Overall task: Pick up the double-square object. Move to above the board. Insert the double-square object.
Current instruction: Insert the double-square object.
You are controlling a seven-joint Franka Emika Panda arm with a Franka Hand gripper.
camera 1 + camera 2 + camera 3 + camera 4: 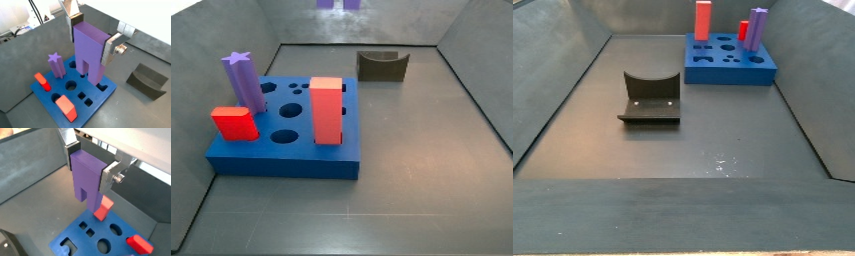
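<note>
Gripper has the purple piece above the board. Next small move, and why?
Probably a short straight descent, after any small lateral trim. In both wrist views the gripper is shut on the double-square object, held upright well above the board. Its lower end is not yet in any hole; which open hole matches cannot be told from here.

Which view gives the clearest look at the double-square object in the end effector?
Both wrist views: the double-square object hangs clamped between the end effector fingers above the board. A side view shows only its lower end at the frame edge; the remaining side view misses it.
</note>
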